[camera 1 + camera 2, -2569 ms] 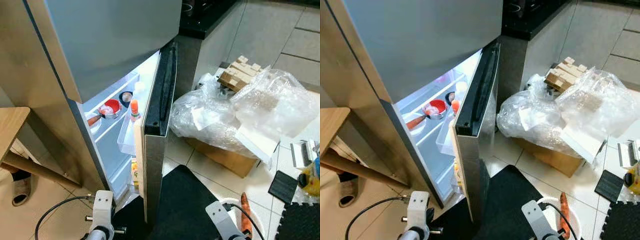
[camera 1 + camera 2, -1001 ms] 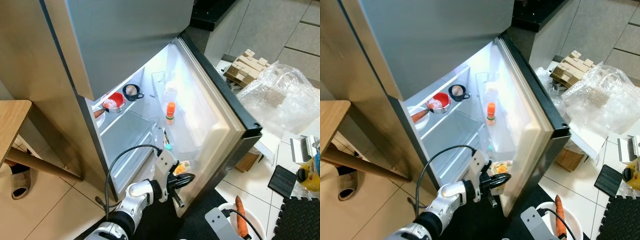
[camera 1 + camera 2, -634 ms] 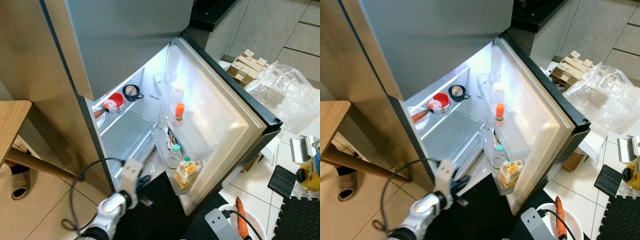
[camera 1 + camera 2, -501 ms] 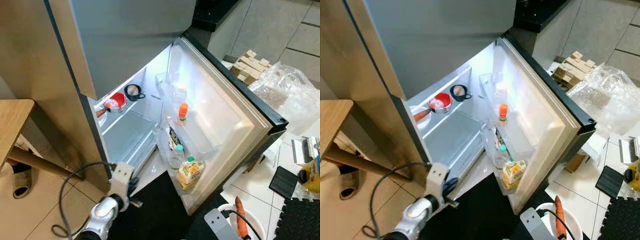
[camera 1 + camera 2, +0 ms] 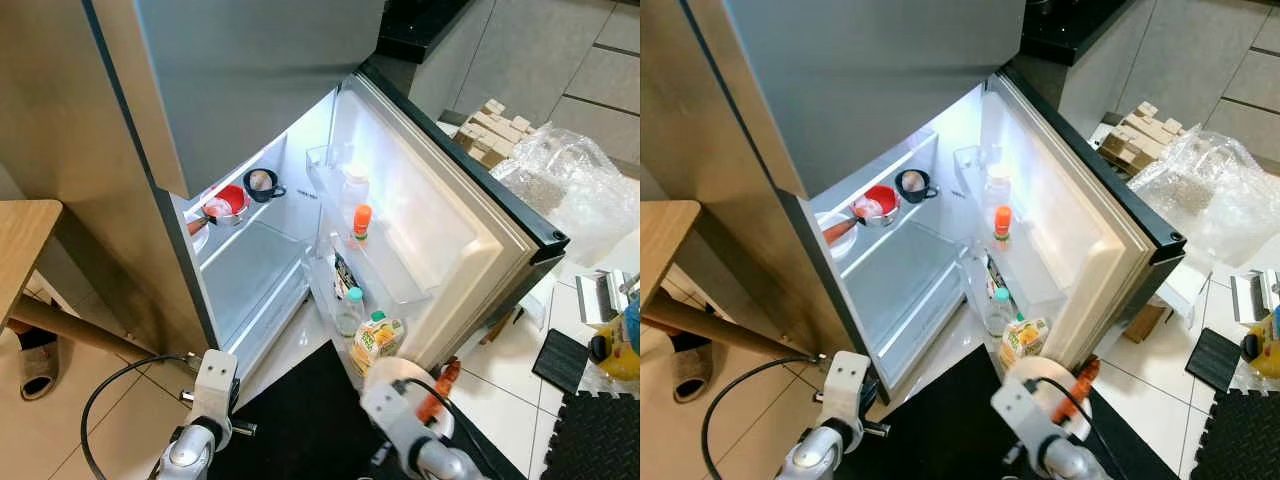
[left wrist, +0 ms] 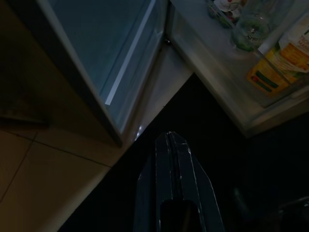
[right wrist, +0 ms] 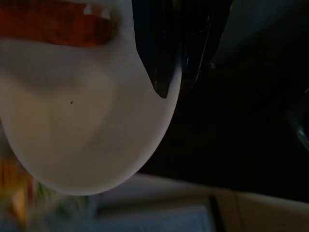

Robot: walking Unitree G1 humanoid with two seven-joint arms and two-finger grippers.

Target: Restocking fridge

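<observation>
The fridge's lower door (image 5: 450, 220) stands wide open, lit inside. Its door racks hold an orange-capped bottle (image 5: 361, 222), a water bottle (image 5: 350, 312) and a juice carton (image 5: 375, 338). A red bowl (image 5: 228, 200) and a dark cup (image 5: 262, 184) sit on an inner shelf. My right gripper (image 7: 177, 87) is shut on the rim of a white plate (image 5: 1035, 368) carrying a carrot (image 5: 437, 385), just below the juice carton. My left gripper (image 6: 171, 137) is shut and empty, low beside the fridge's front corner.
A black mat (image 5: 300, 410) lies before the fridge. A wooden table (image 5: 20, 250) and a slipper (image 5: 40, 365) are at the left. Bubble wrap (image 5: 570, 190), wooden blocks (image 5: 490, 125) and a black foam tile (image 5: 590, 440) crowd the floor at the right.
The door went from ajar to wide open. My left arm drew back from the door to the fridge's corner. My right arm moved the plate with the carrot up toward the door.
</observation>
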